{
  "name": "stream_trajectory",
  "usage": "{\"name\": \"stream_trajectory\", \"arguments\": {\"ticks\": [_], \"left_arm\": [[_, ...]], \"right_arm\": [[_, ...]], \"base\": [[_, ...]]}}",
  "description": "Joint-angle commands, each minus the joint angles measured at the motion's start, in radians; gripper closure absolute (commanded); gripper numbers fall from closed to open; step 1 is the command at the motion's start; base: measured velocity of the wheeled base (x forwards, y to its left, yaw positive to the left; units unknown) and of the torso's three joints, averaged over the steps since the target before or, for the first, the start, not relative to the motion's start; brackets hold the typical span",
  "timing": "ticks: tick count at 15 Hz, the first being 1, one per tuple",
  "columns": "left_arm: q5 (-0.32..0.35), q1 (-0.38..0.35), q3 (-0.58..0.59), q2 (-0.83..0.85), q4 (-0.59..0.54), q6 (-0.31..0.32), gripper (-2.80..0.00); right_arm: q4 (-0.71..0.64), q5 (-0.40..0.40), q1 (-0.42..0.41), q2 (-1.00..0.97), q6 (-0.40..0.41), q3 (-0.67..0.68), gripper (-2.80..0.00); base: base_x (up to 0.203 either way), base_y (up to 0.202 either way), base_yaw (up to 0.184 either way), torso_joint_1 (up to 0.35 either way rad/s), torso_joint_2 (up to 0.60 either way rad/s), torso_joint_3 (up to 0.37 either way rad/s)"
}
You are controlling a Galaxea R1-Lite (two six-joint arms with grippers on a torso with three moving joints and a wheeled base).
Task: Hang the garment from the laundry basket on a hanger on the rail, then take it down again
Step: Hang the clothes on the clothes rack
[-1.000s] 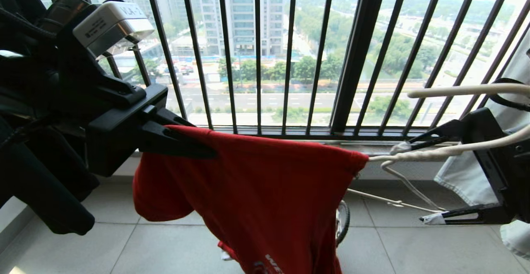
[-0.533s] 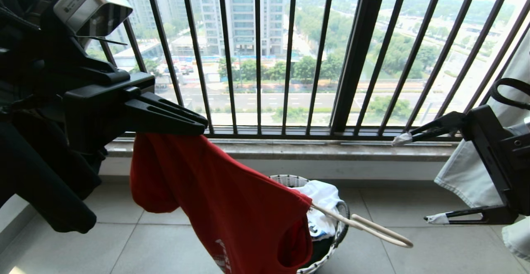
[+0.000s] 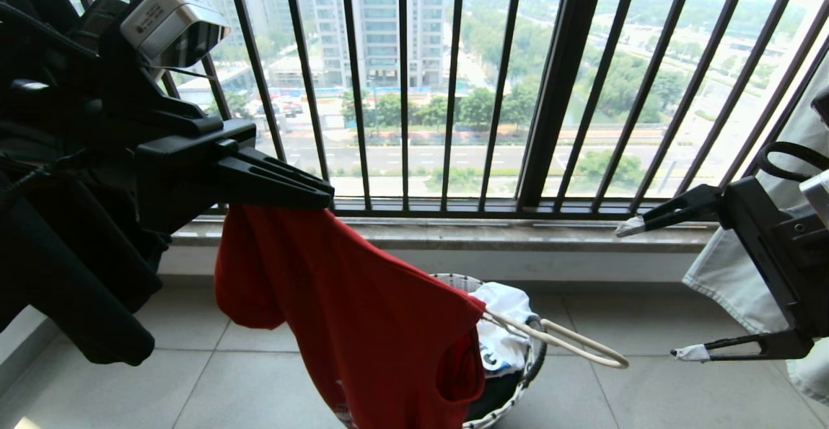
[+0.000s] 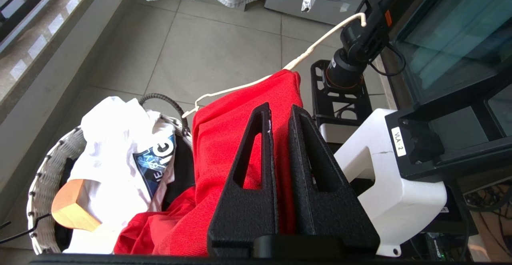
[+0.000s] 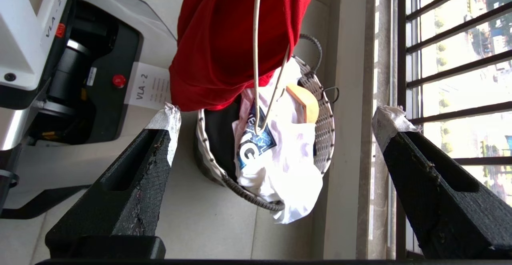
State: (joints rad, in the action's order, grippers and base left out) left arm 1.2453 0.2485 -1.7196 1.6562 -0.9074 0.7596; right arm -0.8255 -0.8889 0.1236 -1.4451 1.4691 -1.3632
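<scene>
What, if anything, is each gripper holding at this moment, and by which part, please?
The left gripper is shut on the red T-shirt, pinching its upper edge; the off-white hanger dangles from the shirt. The right gripper is open and holds nothing.

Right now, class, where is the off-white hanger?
In the head view the hanger pokes from the red T-shirt hanging from the left gripper, sloping over the laundry basket.

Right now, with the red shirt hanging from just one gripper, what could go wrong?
1. The hanger sits half inside the red T-shirt, held by nothing; it may slide out onto the floor.
2. The left gripper pinches only one edge of the shirt, so the cloth could slip.
3. The right gripper is open and well clear; regrasping the thin tilted hanger may miss.
</scene>
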Motion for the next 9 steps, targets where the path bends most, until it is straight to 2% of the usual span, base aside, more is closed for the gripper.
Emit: {"name": "stream_trajectory", "arguments": {"ticks": [1, 7, 9], "left_arm": [[0.006, 0.0, -0.008, 0.005, -0.005, 0.004, 0.0], [0.006, -0.005, -0.011, -0.003, -0.005, 0.004, 0.0], [0.006, -0.015, -0.012, -0.003, -0.004, 0.004, 0.0]], "right_arm": [[-0.005, -0.017, -0.008, -0.036, 0.007, -0.002, -2.8], [-0.006, -0.054, -0.003, -0.13, -0.013, 0.017, -2.8], [-0.005, -0.057, 0.009, -0.167, -0.049, 0.016, -2.8]], "base": [[0.0, 0.0, 0.0, 0.0, 0.0, 0.0], [0.0, 0.0, 0.0, 0.0, 0.0, 0.0], [0.0, 0.0, 0.0, 0.0, 0.0, 0.0]]}}
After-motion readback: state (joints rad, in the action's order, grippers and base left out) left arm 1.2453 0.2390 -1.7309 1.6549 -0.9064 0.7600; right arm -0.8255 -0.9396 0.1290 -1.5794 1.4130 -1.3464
